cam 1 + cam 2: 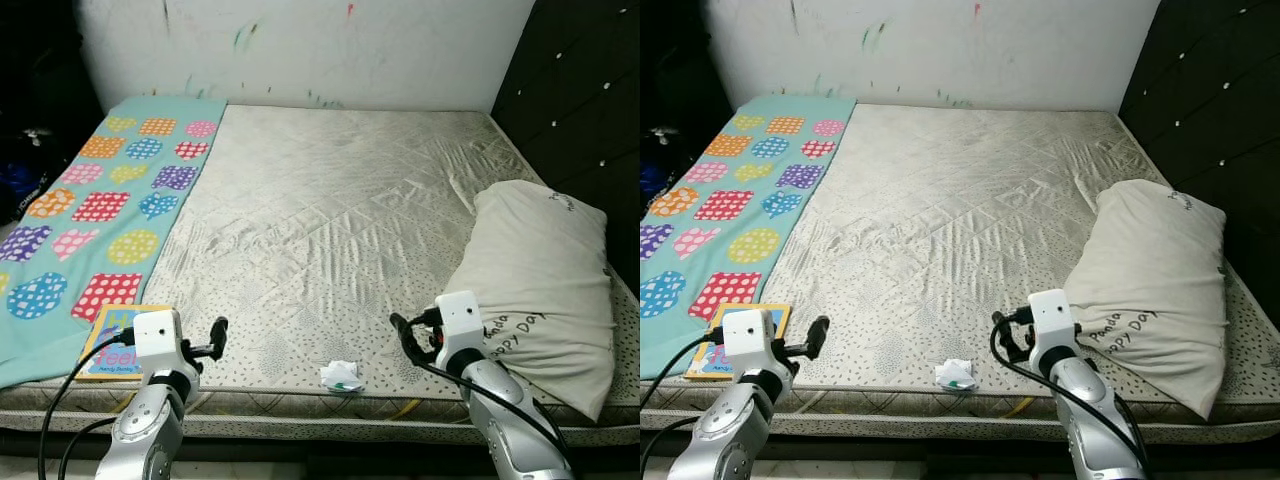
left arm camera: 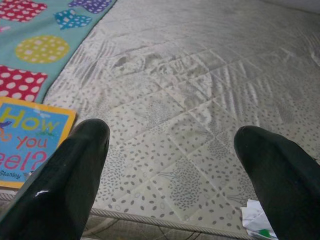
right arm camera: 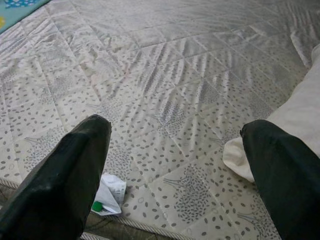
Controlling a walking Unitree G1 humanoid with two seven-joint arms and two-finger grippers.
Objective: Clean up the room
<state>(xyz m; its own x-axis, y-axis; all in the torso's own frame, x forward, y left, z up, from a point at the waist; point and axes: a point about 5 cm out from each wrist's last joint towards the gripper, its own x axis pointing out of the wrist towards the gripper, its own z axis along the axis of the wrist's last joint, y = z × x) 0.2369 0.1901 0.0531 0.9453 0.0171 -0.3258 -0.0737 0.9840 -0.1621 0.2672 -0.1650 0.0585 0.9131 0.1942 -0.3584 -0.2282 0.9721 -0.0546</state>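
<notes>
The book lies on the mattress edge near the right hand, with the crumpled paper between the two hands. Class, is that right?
Not quite. The book lies near the left hand, as the left eye view shows. The paper is indeed between that hand and the right hand.

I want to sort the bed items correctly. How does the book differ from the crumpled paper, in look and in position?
The book is flat, rectangular and colourful, with an orange border; the crumpled paper is white, wrinkled and smaller, with a green spot. The book lies at the left near corner, partly on the patterned blanket; the paper lies on the bare mattress, nearer the middle. Both sit near the front edge, untouched.
</notes>
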